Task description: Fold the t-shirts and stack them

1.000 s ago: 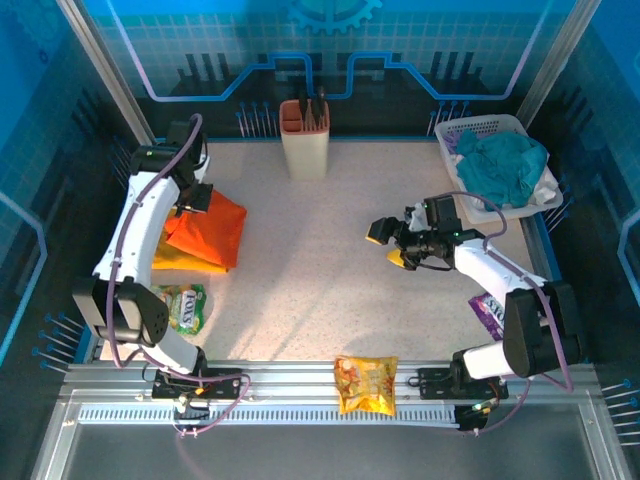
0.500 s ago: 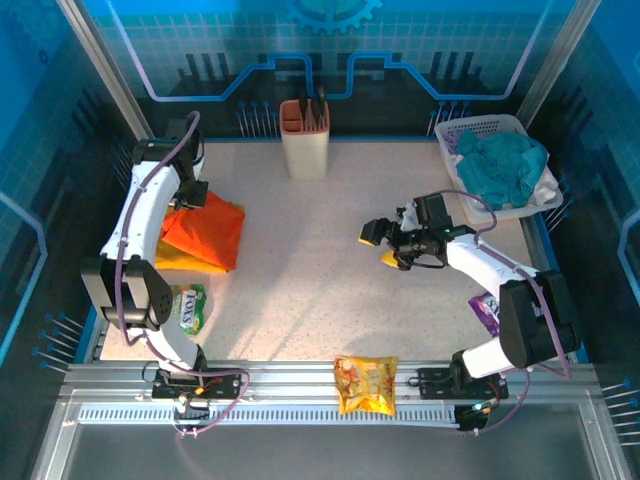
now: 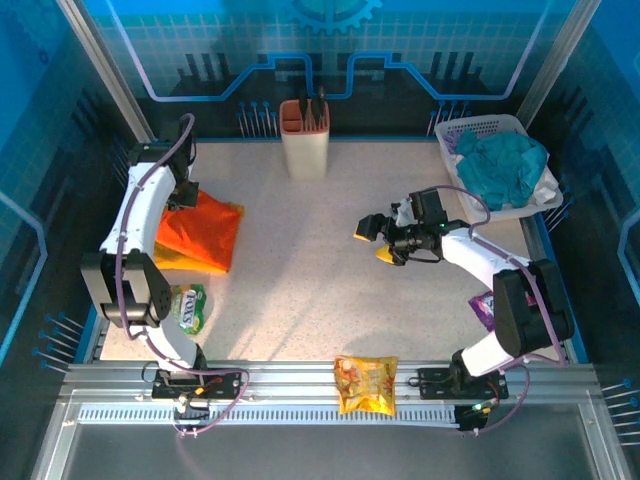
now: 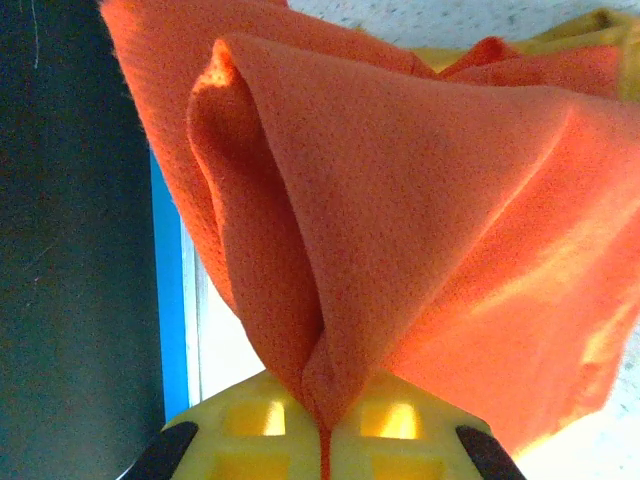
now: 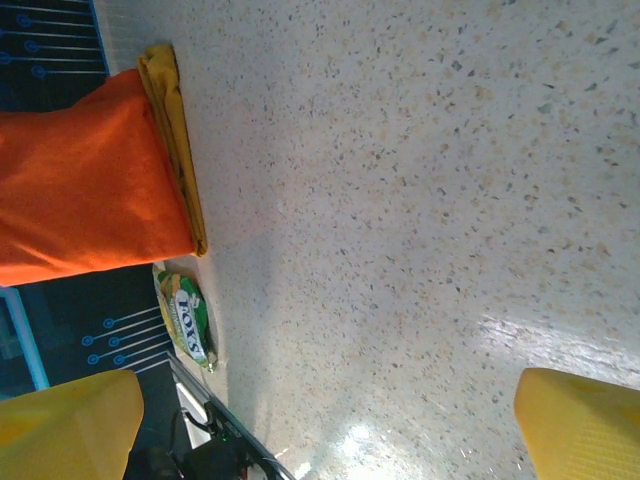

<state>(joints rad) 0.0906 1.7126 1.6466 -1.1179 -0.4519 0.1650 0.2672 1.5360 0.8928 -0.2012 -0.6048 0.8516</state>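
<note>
The left tool [image 4: 322,440] stays clamped on a fold of the orange t-shirt [image 3: 203,231], now drawn farther left over the mustard t-shirt [image 3: 172,259] at the surface's [image 3: 300,270] left edge. The right tool [image 3: 376,241], wide open and empty, has drifted slightly left.

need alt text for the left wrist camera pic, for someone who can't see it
The left gripper is shut on a pinched fold of the orange t-shirt, which fans up and out from its yellow fingers. An edge of the mustard yellow t-shirt peeks out at top right beside a strip of speckled table.
</note>
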